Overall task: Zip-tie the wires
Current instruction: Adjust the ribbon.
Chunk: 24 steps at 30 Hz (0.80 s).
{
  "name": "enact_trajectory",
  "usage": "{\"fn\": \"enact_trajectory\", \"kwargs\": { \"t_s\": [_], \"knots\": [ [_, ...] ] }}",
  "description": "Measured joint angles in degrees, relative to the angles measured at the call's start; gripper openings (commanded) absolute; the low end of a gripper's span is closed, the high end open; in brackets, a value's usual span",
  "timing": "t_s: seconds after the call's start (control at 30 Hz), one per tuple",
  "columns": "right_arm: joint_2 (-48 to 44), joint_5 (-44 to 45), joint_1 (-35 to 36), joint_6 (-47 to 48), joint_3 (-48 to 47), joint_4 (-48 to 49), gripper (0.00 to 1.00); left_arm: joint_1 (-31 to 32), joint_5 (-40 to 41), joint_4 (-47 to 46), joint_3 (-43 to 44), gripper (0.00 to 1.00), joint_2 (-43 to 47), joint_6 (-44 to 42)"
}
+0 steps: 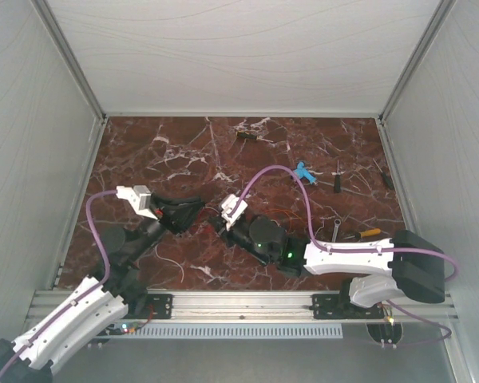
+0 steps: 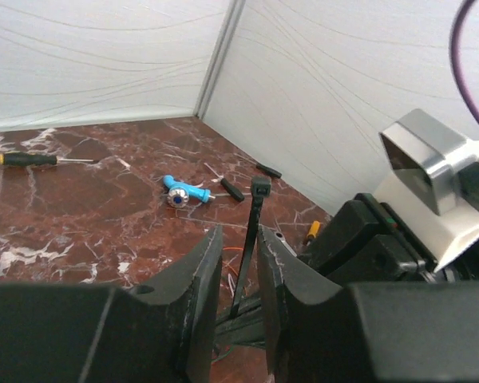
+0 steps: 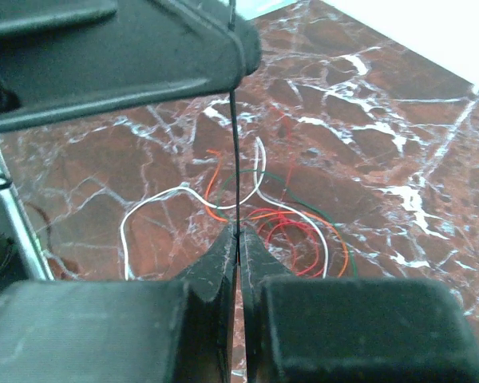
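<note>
Closest to the lens, the right gripper was pinched shut on the zip tie, whose thin black strip ran straight up to the left gripper. Those jaws stood slightly apart with the strip between them, not visibly clamping it. Beneath both, the wires lay in loose red, orange, white and green loops on the marble table, apparently not yet encircled. With only 1 firm hold, a tug from the left arm could probably drag the strip out of the pinch, or the springy strands could escape any loop. No brand, label or writing was legible.
</note>
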<state>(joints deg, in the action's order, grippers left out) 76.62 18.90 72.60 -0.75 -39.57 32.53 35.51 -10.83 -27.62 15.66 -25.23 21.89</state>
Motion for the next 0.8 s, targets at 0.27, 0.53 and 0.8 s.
{"fn": "enact_trajectory", "kwargs": {
  "t_s": [0.27,0.53,0.8],
  "knots": [
    [6.19,14.91,2.99,0.46,-8.61,-2.49,0.00,1.73,8.70,0.20,0.00,0.20,-1.84,1.90],
    [11.13,23.34,4.35,2.12,-11.19,-3.41,0.00,4.68,15.50,0.11,0.42,0.03,-5.27,1.77],
    [11.47,25.59,4.46,2.89,-12.09,-3.39,0.00,5.40,20.76,0.74,1.29,0.07,-5.90,1.36]
  ]
}}
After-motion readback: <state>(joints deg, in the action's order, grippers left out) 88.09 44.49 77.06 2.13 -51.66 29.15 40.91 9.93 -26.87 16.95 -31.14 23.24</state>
